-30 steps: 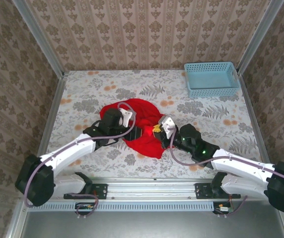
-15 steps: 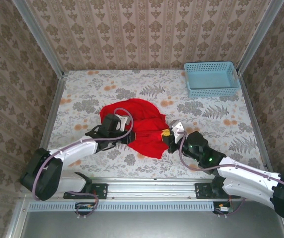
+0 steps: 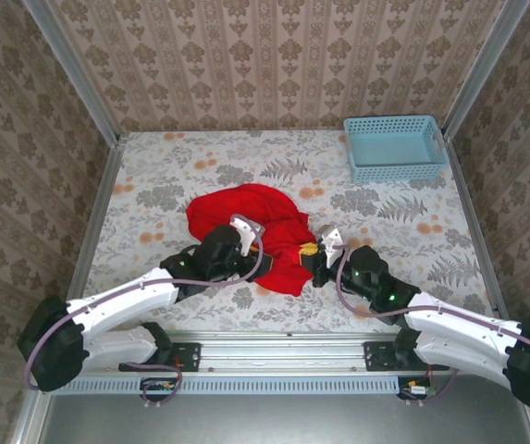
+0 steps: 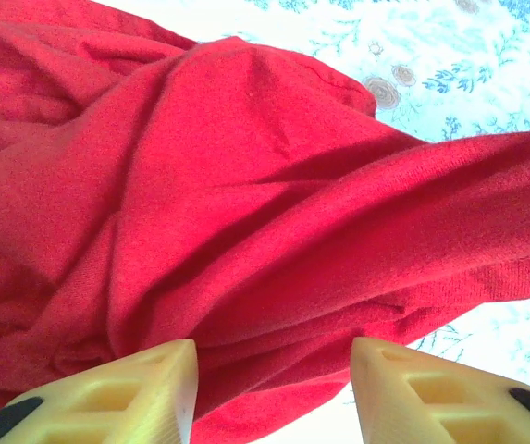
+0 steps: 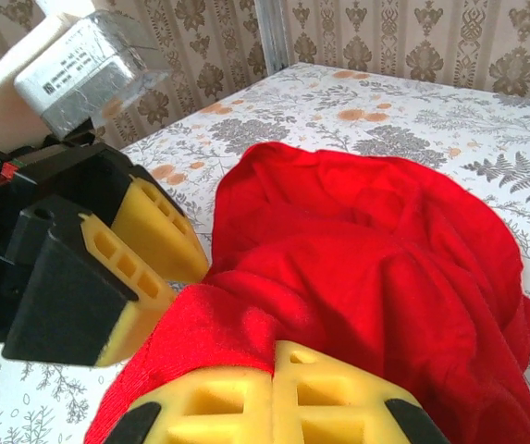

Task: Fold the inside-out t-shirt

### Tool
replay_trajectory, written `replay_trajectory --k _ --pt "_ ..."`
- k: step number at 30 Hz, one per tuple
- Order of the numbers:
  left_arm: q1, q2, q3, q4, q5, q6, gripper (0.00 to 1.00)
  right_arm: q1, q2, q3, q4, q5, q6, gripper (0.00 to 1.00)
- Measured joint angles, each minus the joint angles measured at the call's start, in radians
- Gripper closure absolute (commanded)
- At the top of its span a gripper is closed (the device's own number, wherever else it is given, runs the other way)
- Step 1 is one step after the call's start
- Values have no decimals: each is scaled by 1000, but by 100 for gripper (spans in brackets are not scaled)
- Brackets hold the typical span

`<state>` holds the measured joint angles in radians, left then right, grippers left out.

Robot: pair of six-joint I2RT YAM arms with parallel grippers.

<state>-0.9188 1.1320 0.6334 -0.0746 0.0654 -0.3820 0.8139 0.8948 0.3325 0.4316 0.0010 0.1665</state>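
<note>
Since the earlier frame, the left gripper (image 3: 265,250) has shifted slightly, its jaws now parted wider.
Its fingers (image 4: 126,393) straddle loose red cloth without gripping; the right gripper (image 3: 309,251) pinches the inside-out t-shirt (image 3: 253,209), crumpled just left of centre frame.

Matt, finely knitted red cloth t-shirt (image 4: 246,203); smooth slotted light-blue plastic basket (image 3: 399,172).
</note>
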Motion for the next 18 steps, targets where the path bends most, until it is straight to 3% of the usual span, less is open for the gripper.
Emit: replay_trajectory --k 5,11,18 --pt "-9 58 16 -1 -28 13 44 2 0 0 0 -10 5 100" --pt "34 112 57 -4 -52 14 65 3 0 0 -1 -27 7 100" --pt "97 222 140 11 -55 9 73 10 0 0 -1 -33 21 100"
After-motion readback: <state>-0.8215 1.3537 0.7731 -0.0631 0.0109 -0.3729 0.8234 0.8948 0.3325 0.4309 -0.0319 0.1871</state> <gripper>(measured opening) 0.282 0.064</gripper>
